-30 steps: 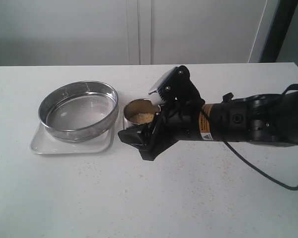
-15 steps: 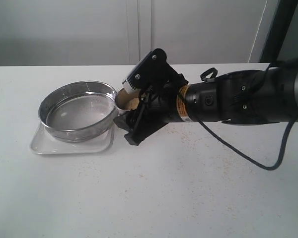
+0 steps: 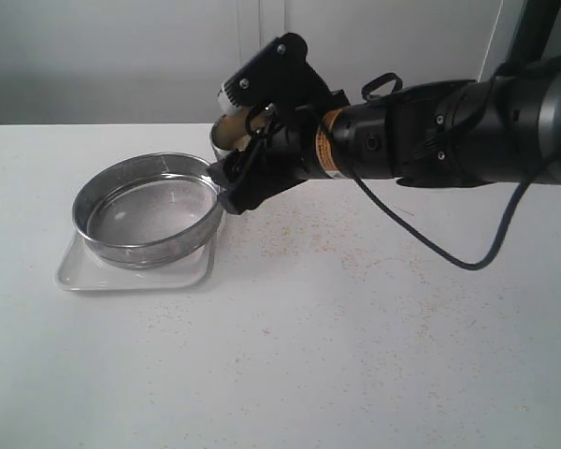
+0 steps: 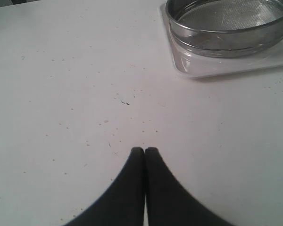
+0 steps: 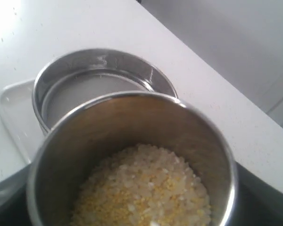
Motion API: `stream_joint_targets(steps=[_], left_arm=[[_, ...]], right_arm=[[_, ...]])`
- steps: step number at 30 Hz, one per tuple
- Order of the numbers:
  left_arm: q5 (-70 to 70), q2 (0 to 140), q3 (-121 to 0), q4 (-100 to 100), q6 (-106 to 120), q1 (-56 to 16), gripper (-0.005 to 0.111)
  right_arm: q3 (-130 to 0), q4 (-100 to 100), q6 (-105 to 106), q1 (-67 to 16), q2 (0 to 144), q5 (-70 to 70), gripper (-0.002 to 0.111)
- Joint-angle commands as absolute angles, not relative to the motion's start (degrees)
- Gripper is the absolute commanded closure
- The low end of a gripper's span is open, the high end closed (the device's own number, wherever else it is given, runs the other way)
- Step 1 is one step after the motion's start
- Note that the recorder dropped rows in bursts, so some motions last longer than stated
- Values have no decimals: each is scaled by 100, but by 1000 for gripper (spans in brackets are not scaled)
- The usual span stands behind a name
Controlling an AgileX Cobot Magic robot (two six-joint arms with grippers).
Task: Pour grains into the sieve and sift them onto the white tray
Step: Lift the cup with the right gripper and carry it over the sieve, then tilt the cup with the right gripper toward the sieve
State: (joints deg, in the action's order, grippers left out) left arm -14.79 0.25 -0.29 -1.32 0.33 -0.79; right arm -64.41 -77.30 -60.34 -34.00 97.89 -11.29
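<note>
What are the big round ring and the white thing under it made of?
The wide round sieve looks like shiny steel: bright reflections on its wall, fine wire mesh inside. The flat white tray beneath is probably glossy plastic; its rim looks slightly see-through.

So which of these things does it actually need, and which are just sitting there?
Needed: grains, steel cup held in the right gripper, sieve, white tray.
Just there: specks on the table, left gripper, shut.
</note>
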Motion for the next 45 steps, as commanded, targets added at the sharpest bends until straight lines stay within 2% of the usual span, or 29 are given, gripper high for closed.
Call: stream_joint_targets(steps=[1,10,28,35,45], left_arm=[[-1468,0,0,-94,47,-60,107],[-1468,0,0,-94,47,-60,107],[-1468,0,0,-94,47,-60,107],[-1468,0,0,-94,47,-60,107],[-1468,0,0,-94,47,-60,107]], right_arm=[[-6919,-8310,-6538,-3578,10044,-1175,108],[-7618,-8552,-6774,-3952,10605,-860,108],[-8697,-8573,-6814,-4171,11405,-479,108],[-9118,-8584,-6408,-4396,11689,124,108],[-9522,-8574,-6013,-4396,12019,296,108]])
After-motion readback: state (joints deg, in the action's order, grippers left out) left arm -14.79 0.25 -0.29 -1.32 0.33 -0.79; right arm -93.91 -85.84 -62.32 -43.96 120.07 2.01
